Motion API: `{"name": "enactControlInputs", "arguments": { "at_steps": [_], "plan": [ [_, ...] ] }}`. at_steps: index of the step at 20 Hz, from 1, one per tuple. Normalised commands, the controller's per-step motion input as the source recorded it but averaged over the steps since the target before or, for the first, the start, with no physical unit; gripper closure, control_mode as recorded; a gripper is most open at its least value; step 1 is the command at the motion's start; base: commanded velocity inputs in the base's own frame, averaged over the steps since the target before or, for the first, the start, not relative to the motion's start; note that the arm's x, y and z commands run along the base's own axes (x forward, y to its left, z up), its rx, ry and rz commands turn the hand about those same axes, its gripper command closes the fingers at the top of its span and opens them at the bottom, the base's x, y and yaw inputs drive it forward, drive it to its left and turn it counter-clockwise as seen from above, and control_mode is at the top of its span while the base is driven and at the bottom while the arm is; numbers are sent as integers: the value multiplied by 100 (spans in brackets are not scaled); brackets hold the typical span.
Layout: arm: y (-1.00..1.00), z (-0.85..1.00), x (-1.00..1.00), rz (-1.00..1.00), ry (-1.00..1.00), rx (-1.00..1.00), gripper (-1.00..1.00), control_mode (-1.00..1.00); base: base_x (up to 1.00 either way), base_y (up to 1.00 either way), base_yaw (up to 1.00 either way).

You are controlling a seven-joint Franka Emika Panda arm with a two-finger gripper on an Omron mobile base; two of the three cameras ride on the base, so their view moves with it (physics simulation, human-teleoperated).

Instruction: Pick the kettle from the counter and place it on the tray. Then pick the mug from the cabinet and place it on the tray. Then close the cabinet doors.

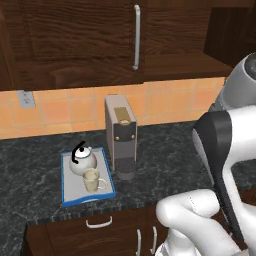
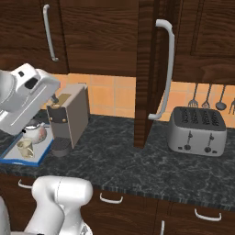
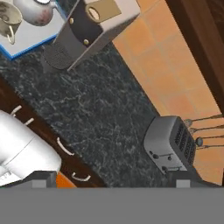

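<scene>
Above the counter [image 2: 119, 156], arm raised.

No text, label, brand or number can be read on anything here.

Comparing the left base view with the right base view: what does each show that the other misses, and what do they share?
Left base view alone: a wall socket on the orange tiles, and a clear look down at the kettle and mug sitting together on the tray.
Right base view alone: a toaster, hanging utensils, and one cabinet door standing open, edge-on.
Both: the coffee machine, tray, kettle, mug, counter and drawers below.
</scene>
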Motion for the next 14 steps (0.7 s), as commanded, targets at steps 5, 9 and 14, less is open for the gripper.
{"name": "enactControlInputs", "arguments": {
  "at_steps": [5, 9, 14],
  "plan": [
    [-90, 8, -33, -8, 6, 18, -100, -100, 0, 0, 0],
    [-89, 5, -62, -1, -1, 7, -100, -100, 0, 0, 0],
    [-81, 8, -62, 0, 0, 0, -100, -100, 0, 0, 0]
  ]
}}
